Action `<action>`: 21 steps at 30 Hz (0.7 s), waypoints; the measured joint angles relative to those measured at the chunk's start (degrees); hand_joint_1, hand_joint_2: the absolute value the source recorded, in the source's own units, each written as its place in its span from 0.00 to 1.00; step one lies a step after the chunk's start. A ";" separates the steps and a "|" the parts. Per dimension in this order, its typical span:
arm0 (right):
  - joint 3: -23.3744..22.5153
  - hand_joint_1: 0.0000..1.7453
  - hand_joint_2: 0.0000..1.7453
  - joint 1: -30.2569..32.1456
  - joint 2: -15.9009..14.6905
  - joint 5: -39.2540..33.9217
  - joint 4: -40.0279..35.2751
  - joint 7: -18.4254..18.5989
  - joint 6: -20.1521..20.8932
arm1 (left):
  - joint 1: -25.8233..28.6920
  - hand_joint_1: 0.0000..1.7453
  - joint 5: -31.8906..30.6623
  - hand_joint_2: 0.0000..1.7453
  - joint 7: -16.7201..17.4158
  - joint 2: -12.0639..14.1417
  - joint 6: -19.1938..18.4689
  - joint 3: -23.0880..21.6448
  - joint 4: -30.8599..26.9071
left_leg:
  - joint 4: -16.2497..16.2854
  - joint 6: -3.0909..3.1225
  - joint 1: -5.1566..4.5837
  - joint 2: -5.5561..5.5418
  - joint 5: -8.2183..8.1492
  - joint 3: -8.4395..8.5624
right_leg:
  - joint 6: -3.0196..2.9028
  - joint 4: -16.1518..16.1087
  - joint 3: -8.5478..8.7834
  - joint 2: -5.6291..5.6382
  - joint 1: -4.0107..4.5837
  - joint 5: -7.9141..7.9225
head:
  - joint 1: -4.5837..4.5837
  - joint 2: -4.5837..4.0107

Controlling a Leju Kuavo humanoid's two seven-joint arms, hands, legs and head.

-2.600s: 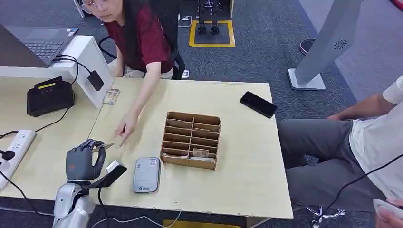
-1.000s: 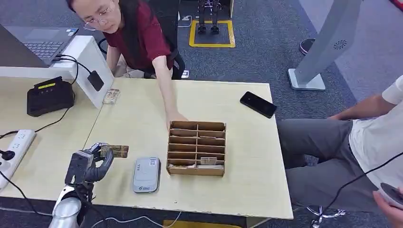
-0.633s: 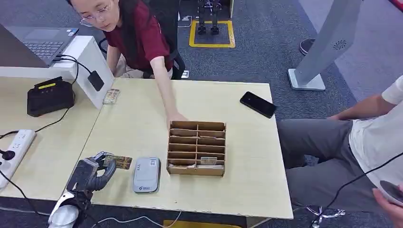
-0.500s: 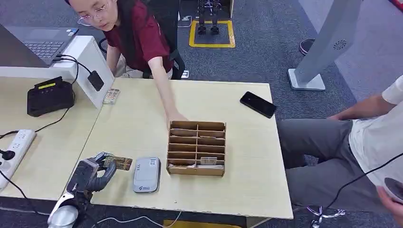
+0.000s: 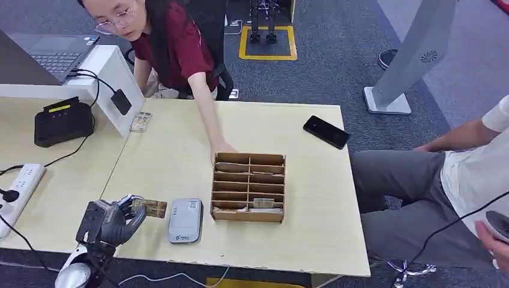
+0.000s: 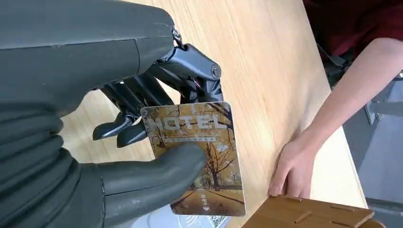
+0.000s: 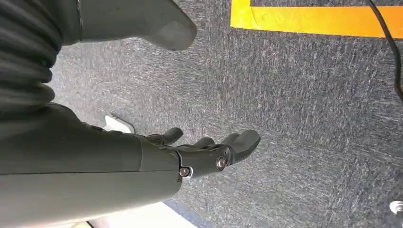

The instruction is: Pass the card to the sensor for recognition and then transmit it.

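Currently the left hand [image 5: 111, 221] sits low over the near-left part of the wooden table [image 5: 174, 150], pinching the card [image 5: 150, 208] between thumb and fingers. Card held roughly flat, just left of the grey sensor [image 5: 185, 220], its far edge close to the sensor's side; cannot tell if they touch. Left wrist view: the thumb [image 6: 157, 173] presses across the card [image 6: 199, 152], printed "HOTEL" over an autumn tree scene, darker fingers behind it.

Right hand [image 7: 204, 154] hangs over grey carpet [image 7: 309, 118] beside a yellow floor stripe [image 7: 313, 21], fingers loosely spread, holding nothing.

Cardboard organiser [image 5: 248, 187] stands right of the sensor, slots partly holding cards. A person in a dark red shirt [image 5: 174, 51] reaches across, hand [image 5: 221, 148] resting at the organiser's far edge. Black phone [image 5: 326, 131] lies near the table's far-right corner. Black device [image 5: 62, 122] and white power strip [image 5: 19, 186] on the left table.
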 joint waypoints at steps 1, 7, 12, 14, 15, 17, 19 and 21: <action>-0.02 0.00 1.00 0.00 0.00 0.00 0.00 0.00 0.00 | 0.05 1.00 0.02 1.00 0.02 0.02 0.00 0.00 -0.13 | 0.00 0.00 0.00 0.00 0.00 0.00 | 0.00 0.00 0.00 0.00 0.00 0.00 | 0.00 -0.02; -0.11 0.00 1.00 -0.01 0.02 0.02 0.00 -0.02 0.00 | 0.17 1.00 -0.02 1.00 0.20 0.17 -0.02 0.00 -0.57 | 0.00 0.00 0.00 0.00 0.00 0.00 | 0.00 0.00 0.00 0.00 0.00 0.00 | 0.00 -0.02; -0.20 0.00 1.00 -0.01 0.02 0.20 0.00 -0.02 0.02 | 0.49 1.00 0.09 1.00 1.14 0.22 -0.42 -0.28 -1.27 | 0.00 0.00 0.00 0.00 0.00 0.00 | 0.00 0.00 -0.01 0.00 0.00 0.00 | 0.00 -0.02; -0.28 0.00 1.00 -0.03 0.02 0.44 0.00 0.00 0.02 | 0.47 1.00 -0.31 1.00 1.53 0.31 0.00 -1.05 -1.71 | 0.00 0.00 0.00 -0.01 0.00 0.00 | 0.00 0.00 0.00 -0.01 0.00 0.00 | 0.00 0.00; -0.31 0.00 1.00 -0.05 0.02 0.81 0.00 -0.02 0.02 | 0.42 1.00 -0.77 1.00 1.71 0.42 0.37 -1.42 -1.84 | 0.00 0.00 0.00 0.00 0.00 0.00 | 0.00 0.00 -0.01 0.00 0.00 0.00 | 0.00 -0.02; -0.37 0.00 1.00 -0.06 0.04 0.94 0.00 -0.02 0.02 | 0.34 1.00 -1.77 1.00 2.12 0.59 1.47 -2.34 -1.99 | 0.00 0.00 -0.01 0.00 0.00 0.01 | 0.00 0.00 -0.01 0.00 0.00 0.00 | 0.00 0.00; -0.37 0.00 1.00 -0.07 0.15 1.07 0.00 -0.02 0.07 | 0.30 1.00 -2.36 1.00 2.40 0.68 2.14 -3.21 -2.01 | 0.00 0.00 0.00 0.00 0.00 0.01 | 0.00 0.00 -0.01 0.00 0.00 0.00 | 0.00 0.00; -0.37 0.00 1.00 -0.10 0.26 1.09 0.00 0.04 0.09 | 0.21 1.00 -3.34 1.00 2.49 0.68 3.23 -4.18 -2.01 | 0.00 0.00 0.00 0.00 0.00 0.01 | 0.00 0.00 -0.01 0.00 0.00 0.00 | 0.00 0.00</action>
